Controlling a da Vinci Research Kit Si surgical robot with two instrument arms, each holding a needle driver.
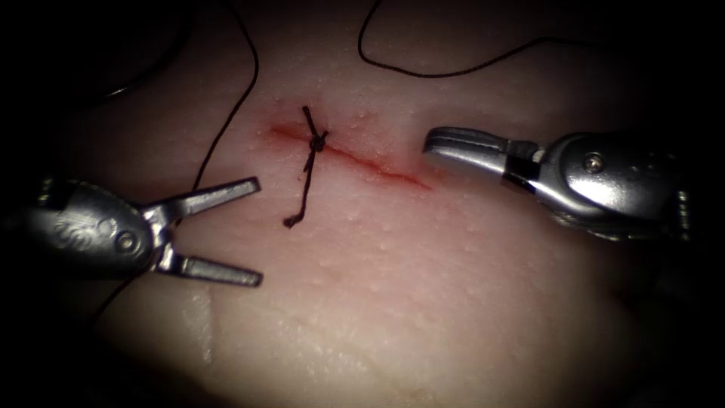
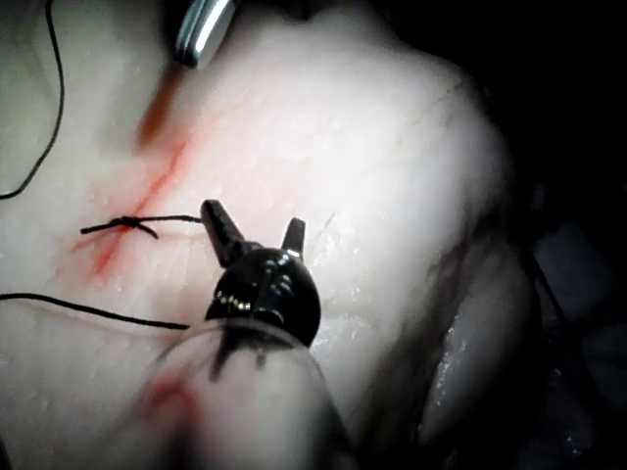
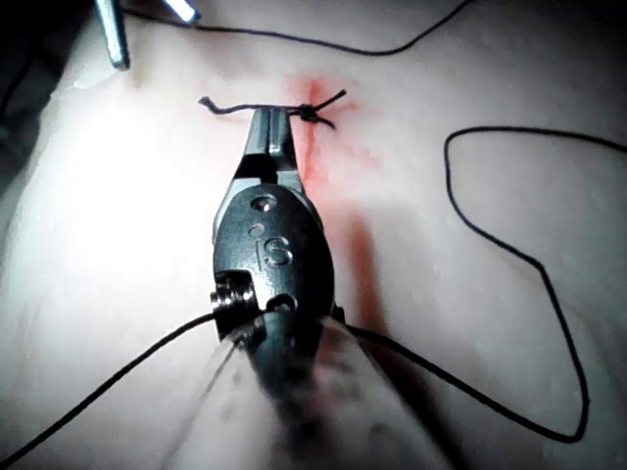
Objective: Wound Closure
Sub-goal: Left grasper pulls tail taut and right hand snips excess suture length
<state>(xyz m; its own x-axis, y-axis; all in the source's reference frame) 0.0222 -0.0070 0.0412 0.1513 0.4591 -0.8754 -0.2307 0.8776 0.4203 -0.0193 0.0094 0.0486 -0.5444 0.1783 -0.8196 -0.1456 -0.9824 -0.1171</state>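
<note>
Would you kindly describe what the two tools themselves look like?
Both are polished silver metal. The left tool has two slim, tapered jaws on a rounded wrist with a round pivot pin. The right tool has blunter jaws, a dark band, a screw-like pivot, and a stamped "iS" marking on its wrist housing.

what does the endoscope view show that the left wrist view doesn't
The endoscope view adds the right tool whole, jaws shut and holding nothing, and a thread loop beyond the cut. The left wrist view adds the side of the tissue falling away. Both share the knot on the cut, its cut ends of thread, and the left tool, open and empty, left of the cut.
</note>
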